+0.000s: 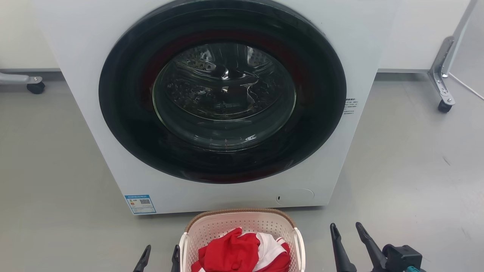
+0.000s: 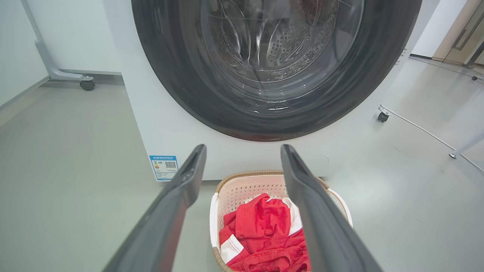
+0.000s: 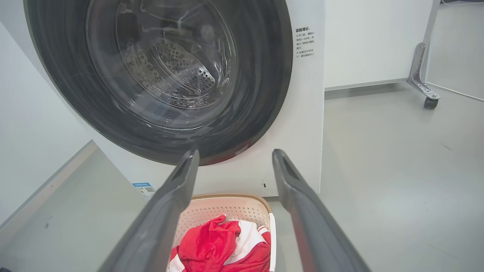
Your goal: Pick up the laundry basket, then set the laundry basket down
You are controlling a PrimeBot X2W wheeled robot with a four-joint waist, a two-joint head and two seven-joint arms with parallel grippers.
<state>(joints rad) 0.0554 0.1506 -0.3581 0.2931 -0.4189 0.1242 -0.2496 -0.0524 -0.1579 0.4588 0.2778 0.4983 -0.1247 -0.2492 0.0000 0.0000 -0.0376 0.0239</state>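
The laundry basket, cream-white with perforated walls, a brown woven rim and white side handles, stands on the floor just in front of the washing machine, holding red and white clothes. My left gripper is open at the basket's left side, its right finger close to the left handle. My right gripper is open, a little to the right of the basket, holding nothing. The left wrist view shows the basket below and between my left gripper's fingers. The right wrist view has the basket below my right gripper.
A white front-loading washing machine with a dark round door stands right behind the basket. Wheeled metal frame legs stand at the far left and far right. Grey floor spreads on both sides.
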